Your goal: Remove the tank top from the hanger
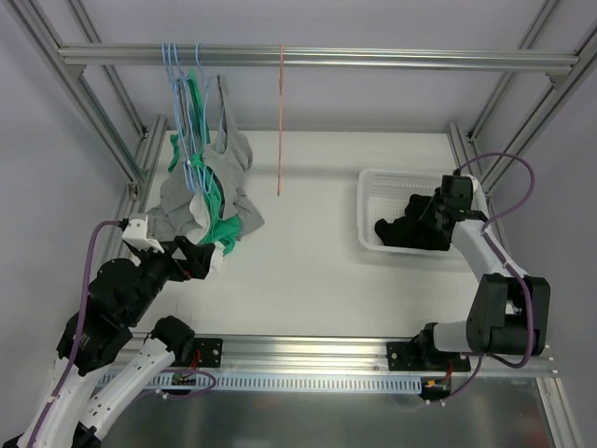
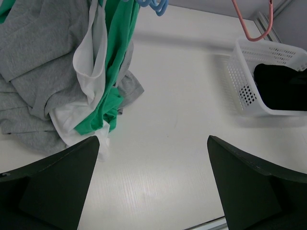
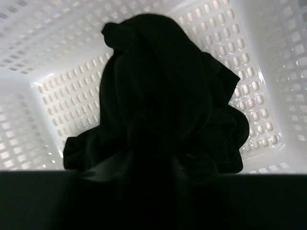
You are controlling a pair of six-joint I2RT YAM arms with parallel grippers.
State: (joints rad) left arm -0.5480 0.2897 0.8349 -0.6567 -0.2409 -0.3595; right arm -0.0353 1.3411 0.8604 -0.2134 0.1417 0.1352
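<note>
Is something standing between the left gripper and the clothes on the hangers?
Nothing visible. Only table lies between the open left gripper and the clothes; the basket stands off to the right.

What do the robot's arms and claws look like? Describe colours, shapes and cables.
Both the left arm and right arm have white links, bulky black joints and a looping purple cable. The left claw has broad, dark, wedge-shaped fingers; the right claw is black too.

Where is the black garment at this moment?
In the top view the black garment lies inside the white basket on the right side of the table, right of the pink hanger.
</note>
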